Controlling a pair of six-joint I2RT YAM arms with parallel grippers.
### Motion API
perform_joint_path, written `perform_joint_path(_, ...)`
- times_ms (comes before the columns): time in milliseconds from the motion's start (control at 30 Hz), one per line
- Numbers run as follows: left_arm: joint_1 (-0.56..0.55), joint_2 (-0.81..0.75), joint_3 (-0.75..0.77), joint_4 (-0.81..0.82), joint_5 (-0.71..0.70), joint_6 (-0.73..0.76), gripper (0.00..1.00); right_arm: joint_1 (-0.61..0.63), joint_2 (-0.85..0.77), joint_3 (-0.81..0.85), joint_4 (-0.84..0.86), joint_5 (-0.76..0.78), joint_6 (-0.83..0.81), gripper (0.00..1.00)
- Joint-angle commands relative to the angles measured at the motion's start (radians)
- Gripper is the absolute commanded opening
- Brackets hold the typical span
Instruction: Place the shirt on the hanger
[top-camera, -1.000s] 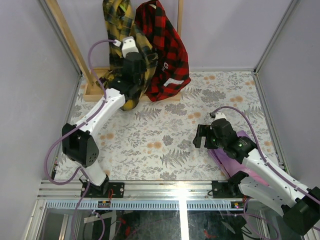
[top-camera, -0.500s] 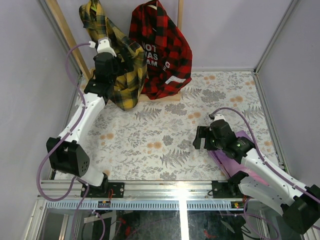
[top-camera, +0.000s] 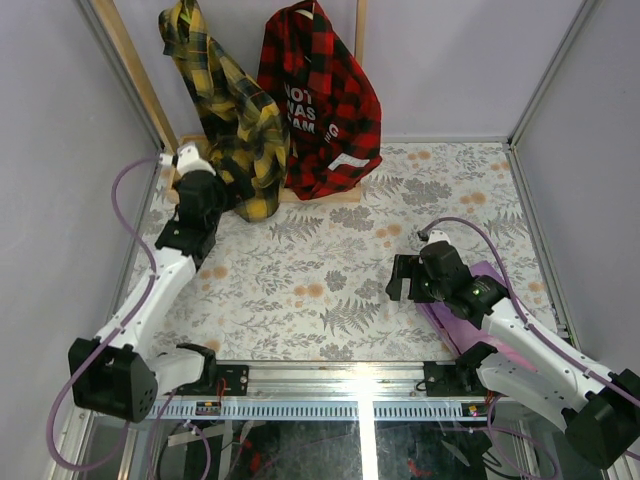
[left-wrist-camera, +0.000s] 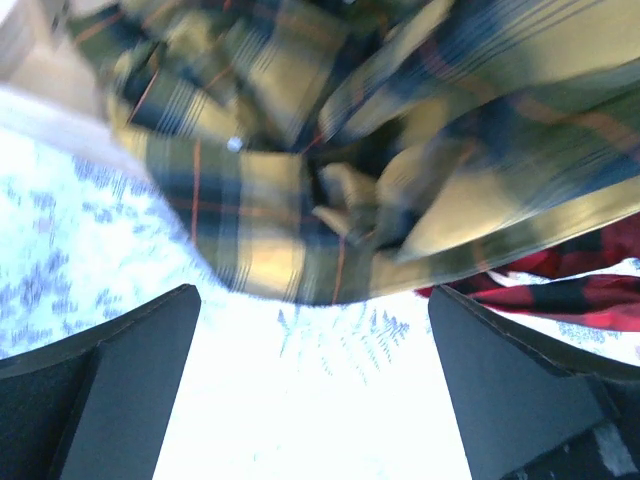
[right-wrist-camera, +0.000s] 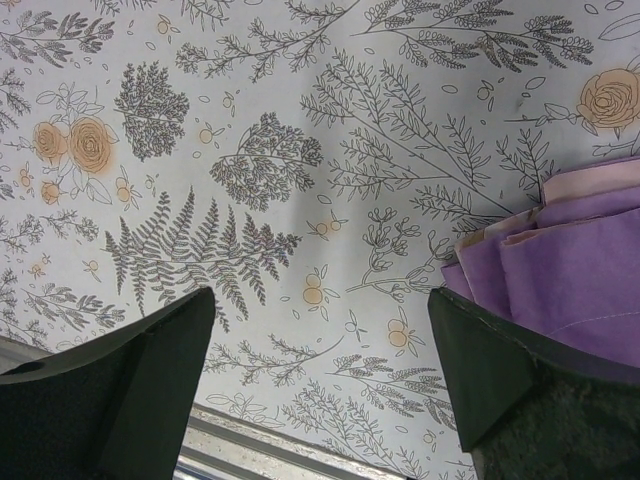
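The yellow and dark plaid shirt (top-camera: 235, 120) hangs from the top of the wooden rack at the back left, its lower edge reaching the table. The left wrist view shows its crumpled folds (left-wrist-camera: 330, 150) just ahead of the fingers. My left gripper (top-camera: 205, 172) sits low beside the shirt's bottom left edge, open, with only bright table between its fingers (left-wrist-camera: 312, 300). The hanger is hidden. My right gripper (top-camera: 400, 275) is open over the flowered table at the right (right-wrist-camera: 315, 300), holding nothing.
A red-and-black plaid shirt (top-camera: 325, 110) hangs right beside the yellow one; its hem (left-wrist-camera: 590, 285) shows at the left wrist view's right edge. A folded purple cloth (right-wrist-camera: 580, 260) lies by the right gripper. The rack's slanted wooden post (top-camera: 130, 70) stands at the back left.
My left gripper has opened, let go of the yellow shirt and drawn back down and to the left. The shirt has swung left and hangs free. The right arm has not moved.
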Motion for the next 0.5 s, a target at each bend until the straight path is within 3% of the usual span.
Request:
perform_joint_path(0, 0.005, -0.066, -0.168, 0.063, -0.097, -0.201, 0.97, -0.004, -0.006, -0.006, 0.032, -0.031, 0.006, 0.95)
perform_joint_path(200, 0.065, 0.089, -0.201, 0.073, -0.043, -0.287, 0.97, -0.004, -0.011, -0.022, 0.039, -0.043, 0.006, 0.95)
perform_joint_path(467, 0.154, 0.333, -0.206, 0.320, 0.122, -0.337, 0.98, -0.003, -0.019, -0.025, 0.037, -0.041, 0.012, 0.95)
